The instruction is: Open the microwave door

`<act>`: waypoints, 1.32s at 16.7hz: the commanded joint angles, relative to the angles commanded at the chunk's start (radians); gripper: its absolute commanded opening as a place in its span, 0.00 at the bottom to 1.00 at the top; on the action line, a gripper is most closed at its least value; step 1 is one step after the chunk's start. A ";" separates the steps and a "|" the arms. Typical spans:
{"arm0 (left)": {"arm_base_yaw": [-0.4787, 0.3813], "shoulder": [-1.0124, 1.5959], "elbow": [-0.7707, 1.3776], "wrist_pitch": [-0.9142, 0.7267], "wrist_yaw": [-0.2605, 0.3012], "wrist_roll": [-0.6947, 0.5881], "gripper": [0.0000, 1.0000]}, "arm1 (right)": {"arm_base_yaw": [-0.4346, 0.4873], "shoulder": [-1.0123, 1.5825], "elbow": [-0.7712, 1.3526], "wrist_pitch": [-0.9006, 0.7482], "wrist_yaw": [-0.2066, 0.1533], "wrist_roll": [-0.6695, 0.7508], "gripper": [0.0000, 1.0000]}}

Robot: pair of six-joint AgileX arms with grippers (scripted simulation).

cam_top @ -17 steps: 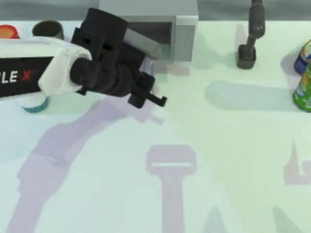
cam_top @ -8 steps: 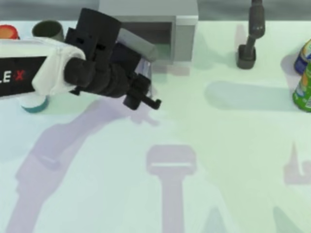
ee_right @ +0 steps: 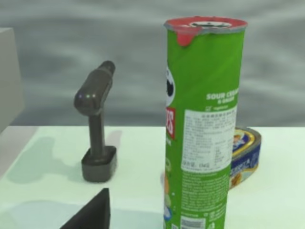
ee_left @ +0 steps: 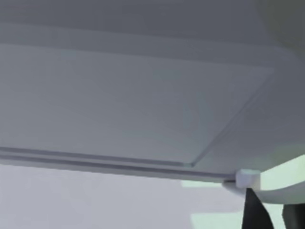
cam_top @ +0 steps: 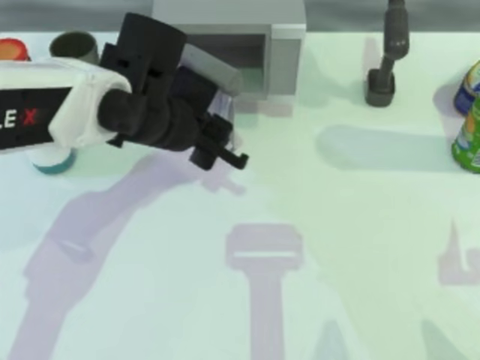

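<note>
The silver-grey microwave (cam_top: 285,52) stands at the table's back edge, left of centre. The microwave door (cam_top: 214,69) is swung outward to the left, and the cavity is open to view. My left gripper (cam_top: 225,154) sits at the door's free edge and is shut on the pale handle (cam_top: 227,112). In the left wrist view the door panel (ee_left: 124,100) fills the frame. The handle's end (ee_left: 248,178) lies just above a dark fingertip (ee_left: 255,212). My right arm is out of the top view; its wrist view shows a dark finger (ee_right: 95,214), the black tool, the green chips can and the blue tin.
A black stand-like tool (cam_top: 382,75) is right of the microwave. A green chips can (cam_top: 469,139) and a blue tin (cam_top: 469,86) are at the right edge. A dark cup (cam_top: 73,45), a red object (cam_top: 11,50) and a teal-based cup (cam_top: 52,157) are at the left.
Over the last second my left gripper moved left and slightly to the front, and the door swung a little wider. Nothing has moved in the last half second.
</note>
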 joint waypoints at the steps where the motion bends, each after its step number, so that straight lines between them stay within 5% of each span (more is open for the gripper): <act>1: 0.000 0.000 0.000 0.000 0.000 0.000 0.00 | 0.000 0.000 0.000 0.000 0.000 0.000 1.00; 22: 0.023 -0.013 -0.014 -0.010 0.042 0.053 0.00 | 0.000 0.000 0.000 0.000 0.000 0.000 1.00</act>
